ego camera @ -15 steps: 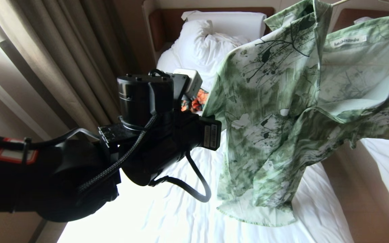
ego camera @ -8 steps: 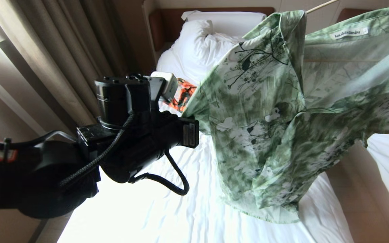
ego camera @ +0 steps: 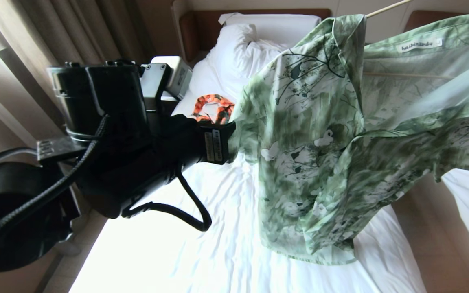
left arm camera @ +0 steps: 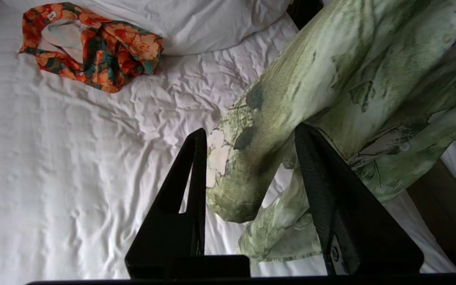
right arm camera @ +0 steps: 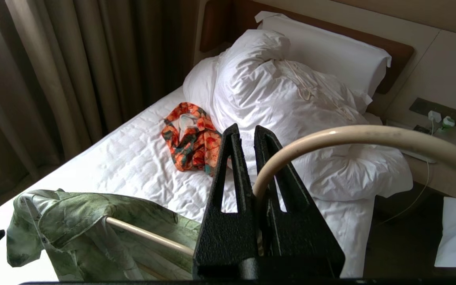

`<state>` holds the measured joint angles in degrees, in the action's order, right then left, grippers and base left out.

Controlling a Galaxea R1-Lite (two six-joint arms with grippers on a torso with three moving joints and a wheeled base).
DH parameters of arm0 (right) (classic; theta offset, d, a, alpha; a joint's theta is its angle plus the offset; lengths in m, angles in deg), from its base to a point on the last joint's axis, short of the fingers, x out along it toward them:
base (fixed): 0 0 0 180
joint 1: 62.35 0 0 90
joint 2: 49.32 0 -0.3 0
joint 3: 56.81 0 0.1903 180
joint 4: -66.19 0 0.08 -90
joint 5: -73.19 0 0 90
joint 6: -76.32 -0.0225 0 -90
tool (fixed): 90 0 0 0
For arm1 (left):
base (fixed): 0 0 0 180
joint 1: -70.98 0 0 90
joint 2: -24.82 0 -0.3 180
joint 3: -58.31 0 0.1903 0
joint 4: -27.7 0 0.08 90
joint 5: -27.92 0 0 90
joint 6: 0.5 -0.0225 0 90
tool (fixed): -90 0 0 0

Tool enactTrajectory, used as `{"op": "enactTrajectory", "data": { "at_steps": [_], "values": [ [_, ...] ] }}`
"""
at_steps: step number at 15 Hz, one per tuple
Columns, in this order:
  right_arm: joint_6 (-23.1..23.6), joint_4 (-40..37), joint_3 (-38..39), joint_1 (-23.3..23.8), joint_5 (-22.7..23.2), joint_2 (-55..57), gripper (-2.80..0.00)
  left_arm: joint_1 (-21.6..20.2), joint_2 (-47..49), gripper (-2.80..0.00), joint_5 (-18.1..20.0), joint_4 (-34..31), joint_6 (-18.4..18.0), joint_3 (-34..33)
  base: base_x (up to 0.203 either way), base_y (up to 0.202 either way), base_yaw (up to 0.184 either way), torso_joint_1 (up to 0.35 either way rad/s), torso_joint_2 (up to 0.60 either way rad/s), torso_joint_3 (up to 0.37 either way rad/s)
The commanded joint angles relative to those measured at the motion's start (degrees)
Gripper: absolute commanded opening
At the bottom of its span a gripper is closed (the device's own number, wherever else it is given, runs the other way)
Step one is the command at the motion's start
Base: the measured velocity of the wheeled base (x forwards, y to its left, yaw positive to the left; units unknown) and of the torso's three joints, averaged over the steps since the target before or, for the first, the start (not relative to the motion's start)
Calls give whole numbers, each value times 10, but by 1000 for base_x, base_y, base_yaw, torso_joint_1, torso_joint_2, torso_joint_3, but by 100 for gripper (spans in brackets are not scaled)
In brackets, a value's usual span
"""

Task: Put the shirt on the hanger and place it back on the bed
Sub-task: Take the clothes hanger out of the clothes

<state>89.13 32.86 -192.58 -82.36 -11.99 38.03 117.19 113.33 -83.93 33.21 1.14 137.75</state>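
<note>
free: bed sheet bare from middle to foot edge | obstacles: hanging shirt above right side; orange garment, pillow near head edge

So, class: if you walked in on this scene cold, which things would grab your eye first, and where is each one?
First the green printed shirt, hanging in the air over the bed on a cream hanger that the right gripper is shut on. Next the bulky black left gripper, jaws open around the shirt's sleeve. Then the orange floral garment, lying on the sheet beside the white pillow.
</note>
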Motion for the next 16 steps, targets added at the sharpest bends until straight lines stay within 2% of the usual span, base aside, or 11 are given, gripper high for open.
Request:
{"op": "enactTrajectory", "data": {
  "at_steps": [1, 4, 5, 9, 12, 16],
  "values": [
    [1, 0, 0, 0, 0, 4, -280, -3, -67, 0, 1, 5, 1, -51, 0, 0, 0, 0, 0, 0],
    [1, 7, -3, 0, 0, 4, -280, -40, -158, 0, 2, 6, 3, -121, 0, 0, 0, 0, 0, 0],
    [1, 10, -4, 0, 0, 1, -280, -56, -190, -280, 1, 6, 3, -144, 0, 0, 0, 0, 0, 0],
    [1, 75, -4, -1, 0, 0, -280, -119, -307, -280, 0, 3, 5, -251, 0, 0, 0, 0, 0, 0],
    [7, 128, -4, -1, 0, -1, -280, -162, -380, -280, 1, 4, 24, -324, 0, 0, 0, 0, 0, 0],
    [27, 159, -6, -2, 0, -2, -280, -217, -425, -280, 9, 3, 30, -367, 0, 0, 0, 0, 0, 0]
  ]
}}
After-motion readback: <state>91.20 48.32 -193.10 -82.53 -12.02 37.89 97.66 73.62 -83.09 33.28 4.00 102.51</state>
